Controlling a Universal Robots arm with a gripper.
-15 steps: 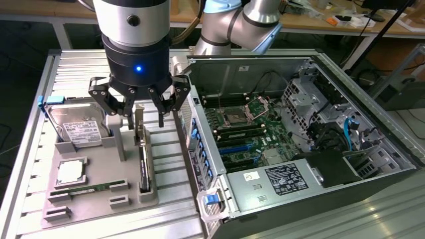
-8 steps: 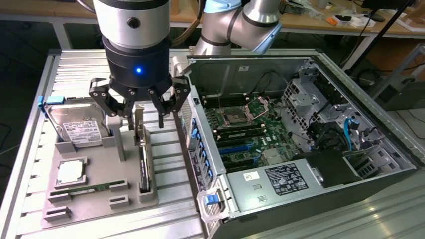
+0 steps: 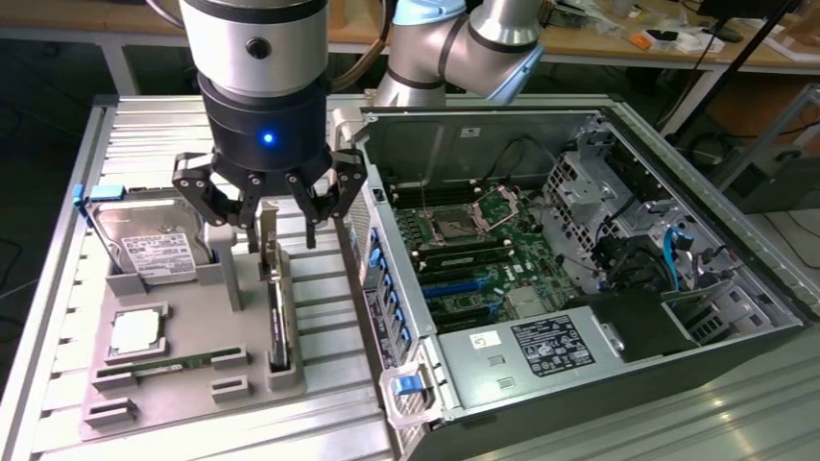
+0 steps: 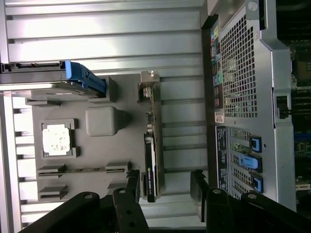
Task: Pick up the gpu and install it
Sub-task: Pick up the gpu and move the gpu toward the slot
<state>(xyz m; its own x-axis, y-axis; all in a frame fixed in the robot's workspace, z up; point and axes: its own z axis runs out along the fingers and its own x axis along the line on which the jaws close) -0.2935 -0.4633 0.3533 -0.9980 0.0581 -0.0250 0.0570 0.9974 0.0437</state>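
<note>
The gpu (image 3: 276,312) is a thin dark card standing on edge in a slot of the grey holder tray (image 3: 192,298), with its silvery end bracket (image 3: 268,226) pointing up toward the arm. My gripper (image 3: 273,223) hangs over the card's dark part, open, one finger on each side of the card. In the wrist view the gpu (image 4: 151,160) runs lengthwise toward my gripper (image 4: 165,187), and its dark end lies between the two black fingers (image 4: 133,187), closer to one of them. Nothing is held.
On the holder tray are a silver hard drive (image 3: 154,245), a processor chip (image 3: 134,331) and a green memory stick (image 3: 167,365). The open computer case (image 3: 717,269) with its motherboard (image 3: 481,259) lies at the exterior view's right, its metal wall close beside the gpu.
</note>
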